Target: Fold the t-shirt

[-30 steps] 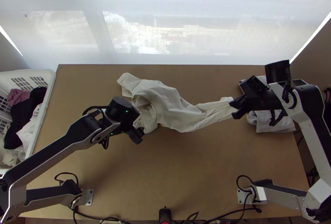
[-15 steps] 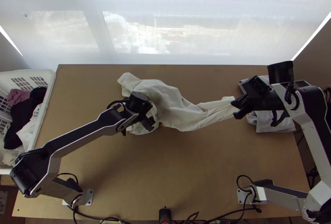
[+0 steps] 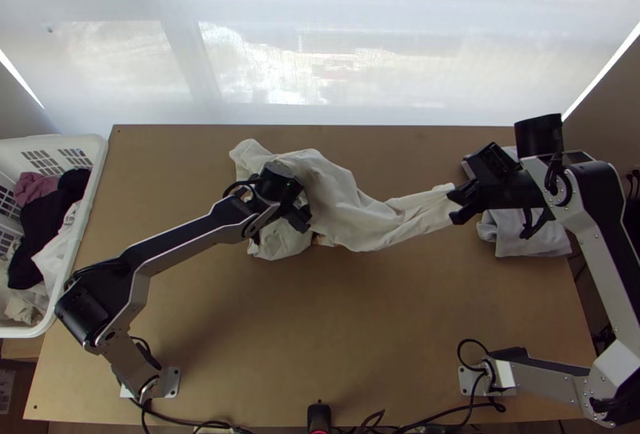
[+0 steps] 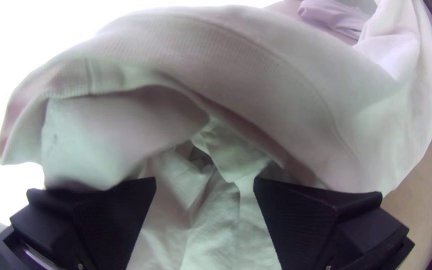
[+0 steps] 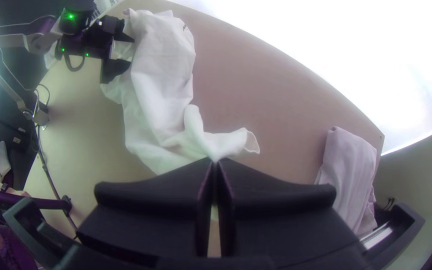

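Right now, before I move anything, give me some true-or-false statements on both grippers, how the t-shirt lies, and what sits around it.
1. The right gripper has its jaws closed on one end of the t-shirt. True.
2. The left gripper has its jaws shut. False: they stand wide apart, with loose cloth between them.
3. The t-shirt is spread flat. False: it is bunched near the left gripper and drawn out narrow toward the right one.
4. A folded cloth lies on the right side of the table. True.
5. The basket stands at the table's right end. False: it is at the left end.
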